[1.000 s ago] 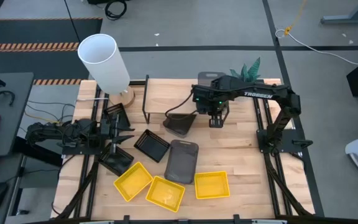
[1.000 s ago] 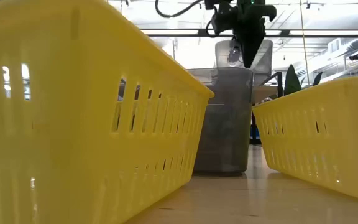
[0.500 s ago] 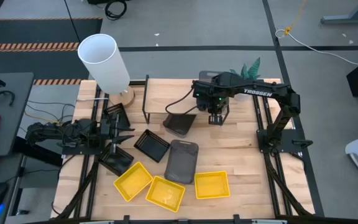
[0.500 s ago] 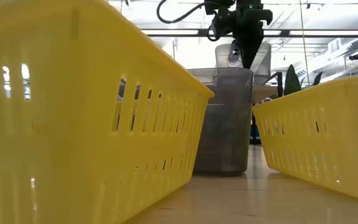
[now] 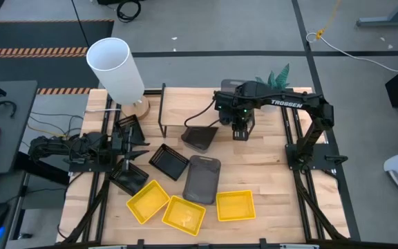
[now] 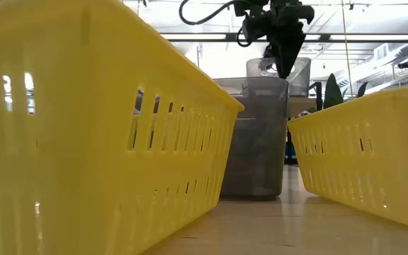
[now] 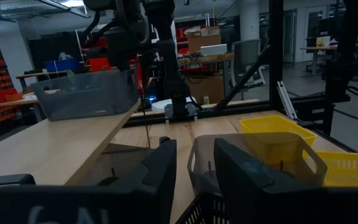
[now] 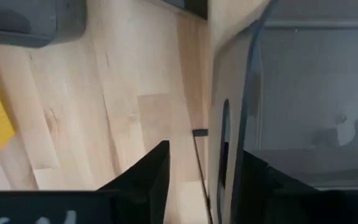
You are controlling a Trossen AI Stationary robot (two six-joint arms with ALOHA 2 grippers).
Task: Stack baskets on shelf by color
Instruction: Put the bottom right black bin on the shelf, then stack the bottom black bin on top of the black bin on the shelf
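Observation:
A dark grey basket [image 5: 230,85] sits on the low wooden shelf [image 5: 185,107]; it also shows in the left wrist view [image 7: 86,96]. My right gripper [image 5: 239,130] is open. Its fingers stand on either side of that basket's end wall [image 8: 219,124], apart from it. Two more grey baskets lie on the table, one by the shelf's near edge [image 5: 200,137] and one nearer [image 5: 202,178]. Three yellow baskets [image 5: 184,213] lie near the front edge. Black baskets [image 5: 168,161] lie at the left. My left gripper [image 5: 138,146] waits, open, among them.
A white cylindrical lamp [image 5: 116,69] on a wooden base stands at the far left corner. A green plant [image 5: 275,77] stands behind the shelf's right end. Bare tabletop [image 5: 261,166] lies right of the grey baskets.
My right gripper has gone a little toward the table's far edge. In the low view the grey basket on the shelf reaches less high behind the gripper than it did a second ago.

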